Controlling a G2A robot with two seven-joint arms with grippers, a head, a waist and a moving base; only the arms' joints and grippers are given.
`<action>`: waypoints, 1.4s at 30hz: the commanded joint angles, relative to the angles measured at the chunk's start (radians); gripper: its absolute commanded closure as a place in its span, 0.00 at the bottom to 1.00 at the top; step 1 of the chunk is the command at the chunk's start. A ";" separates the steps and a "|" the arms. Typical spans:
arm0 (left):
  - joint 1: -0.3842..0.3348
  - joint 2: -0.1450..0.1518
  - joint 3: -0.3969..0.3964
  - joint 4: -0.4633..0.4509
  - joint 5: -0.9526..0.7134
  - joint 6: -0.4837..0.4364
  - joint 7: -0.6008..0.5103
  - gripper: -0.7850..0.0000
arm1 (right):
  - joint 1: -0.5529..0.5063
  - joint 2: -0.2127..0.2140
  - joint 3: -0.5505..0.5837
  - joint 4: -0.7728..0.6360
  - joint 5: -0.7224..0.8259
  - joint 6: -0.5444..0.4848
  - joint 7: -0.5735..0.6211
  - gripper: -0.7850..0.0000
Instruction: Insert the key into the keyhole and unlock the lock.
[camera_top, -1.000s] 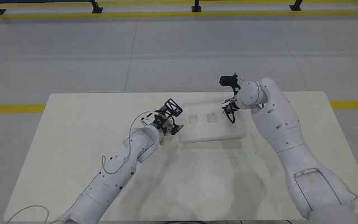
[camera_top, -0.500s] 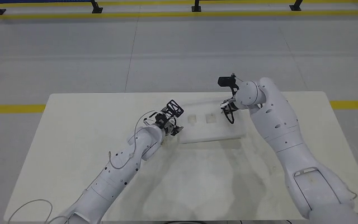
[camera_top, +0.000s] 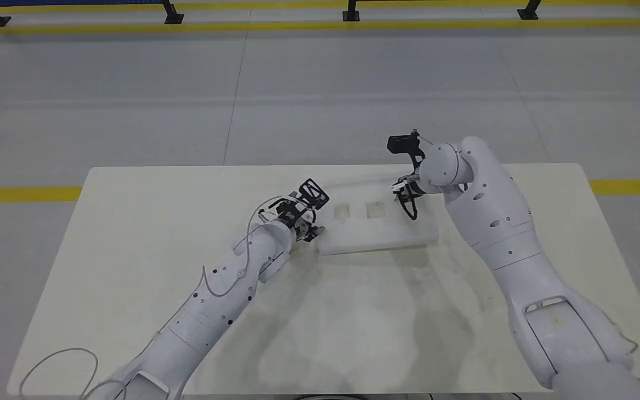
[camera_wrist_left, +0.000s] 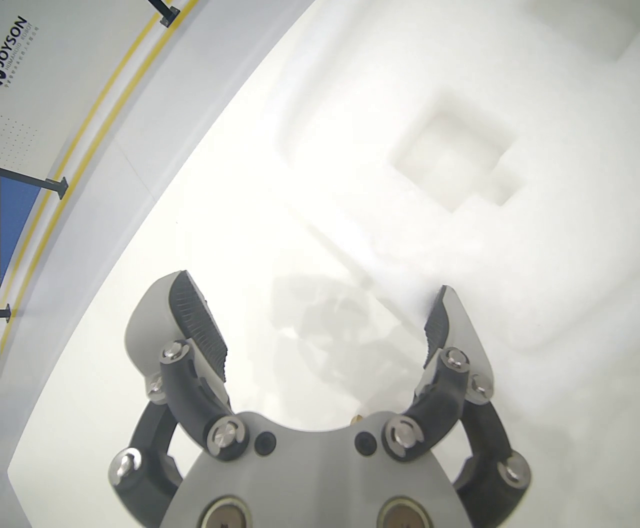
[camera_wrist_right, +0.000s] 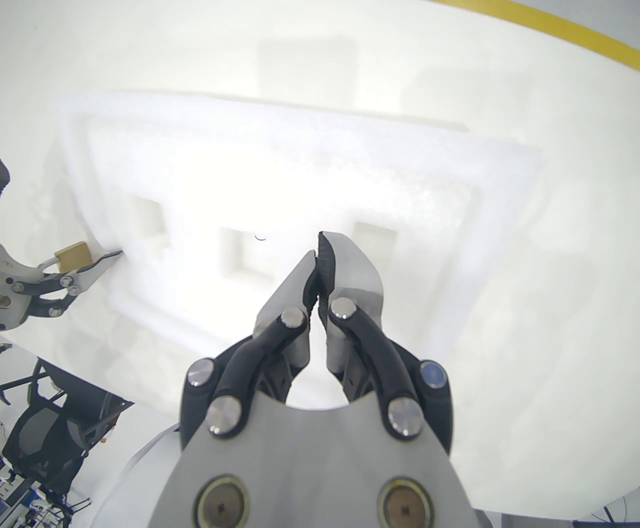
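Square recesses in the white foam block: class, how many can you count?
3 recesses in the foam block: one at the end by the brass padlock, one in the middle, one partly behind the right gripper. None looks fully hidden.

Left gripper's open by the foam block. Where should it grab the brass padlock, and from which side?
Grip the padlock by its blocky brass body, not the thin shackle. It sits by the left gripper at the foam block's end, so probably come in from the side facing away from the block.

White foam block (square recesses on top) lies on table.
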 joint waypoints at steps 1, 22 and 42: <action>-0.002 -0.002 0.002 0.004 0.004 -0.002 -0.003 0.00 | 0.001 0.000 -0.001 0.001 0.001 -0.001 0.001 1.00; -0.012 -0.019 0.015 0.028 0.051 -0.010 -0.007 0.00 | 0.022 -0.005 -0.018 -0.021 -0.014 -0.001 0.005 1.00; -0.019 -0.033 0.011 0.038 0.065 -0.024 -0.009 0.00 | 0.026 -0.010 -0.026 -0.057 -0.005 -0.006 -0.010 1.00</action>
